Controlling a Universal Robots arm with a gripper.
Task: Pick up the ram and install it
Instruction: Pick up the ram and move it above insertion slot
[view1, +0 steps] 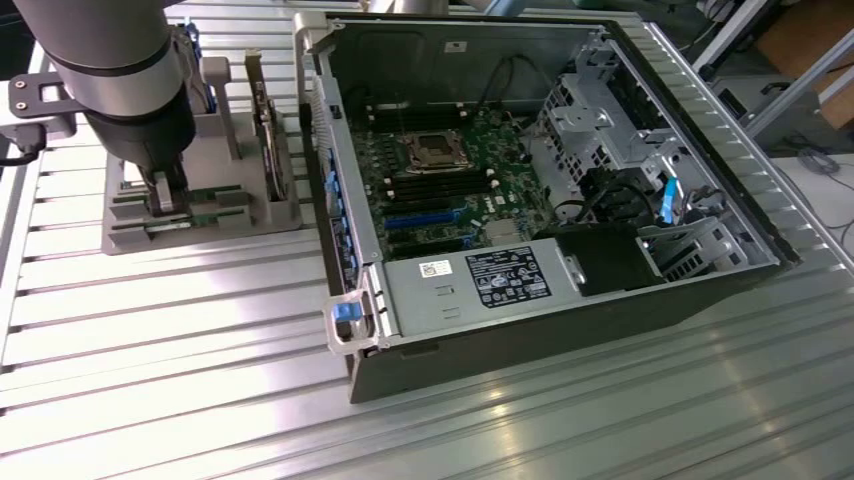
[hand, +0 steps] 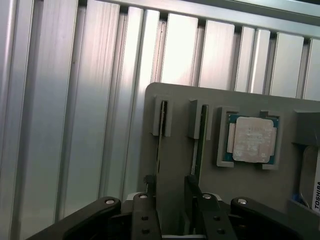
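Note:
Two green ram sticks stand on edge in slots of a grey holder (hand: 175, 102), one (hand: 159, 132) beside the other (hand: 200, 142). My gripper (hand: 172, 190) is low over the holder with its black fingers apart. One finger (hand: 151, 200) lies along the outer side of the first ram, and the other finger (hand: 193, 197) covers the near end of the second. The first ram and bare holder show in the gap between them. In the exterior view the gripper (view1: 170, 198) reaches down into the holder (view1: 134, 238) at the left, beside a green ram edge (view1: 203, 211).
A square silver CPU (hand: 251, 139) and a hard drive with a white label (hand: 313, 187) sit in the same holder. The open computer case (view1: 747, 215) lies to the exterior view's right, its motherboard (view1: 441, 170) exposed. A ribbed aluminium table (view1: 160, 350) carries everything.

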